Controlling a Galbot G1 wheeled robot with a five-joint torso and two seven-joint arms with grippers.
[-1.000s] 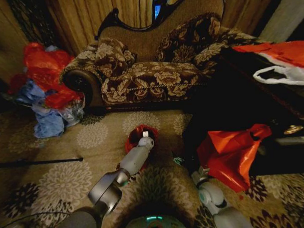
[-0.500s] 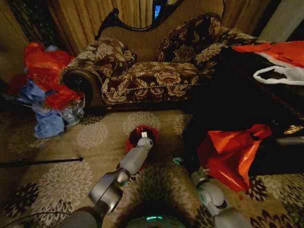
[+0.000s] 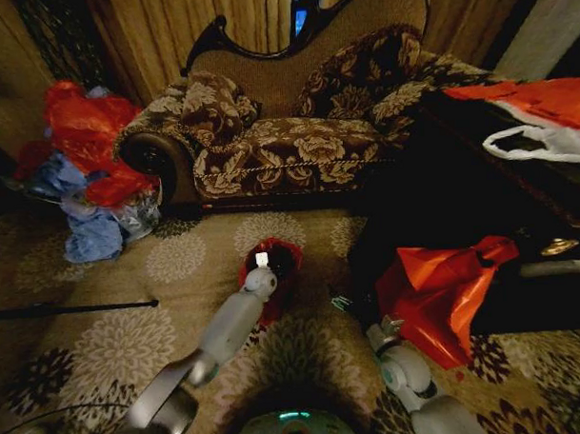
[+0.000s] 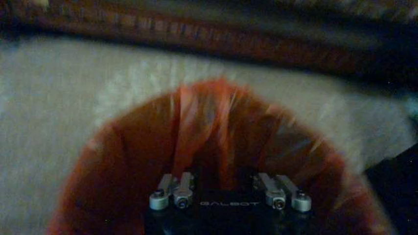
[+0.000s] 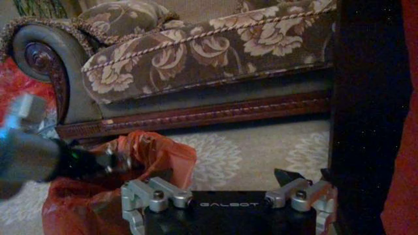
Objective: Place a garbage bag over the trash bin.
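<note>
The left gripper [image 3: 263, 260] reaches down into the mouth of the garbage bag [image 3: 282, 251], whose red plastic rises around it on all sides in the left wrist view, and its fingers are opening. Beneath and around it the bag already lines the trash bin [image 3: 275, 263], so I judge the step to be seating the liner, and the next move calls for lifting the gripper out without dragging the rim loose. One bag, one bin; the right gripper [image 5: 297, 183] waits open and empty just beside them.

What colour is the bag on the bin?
Red bag, clearest in the left wrist view.
</note>
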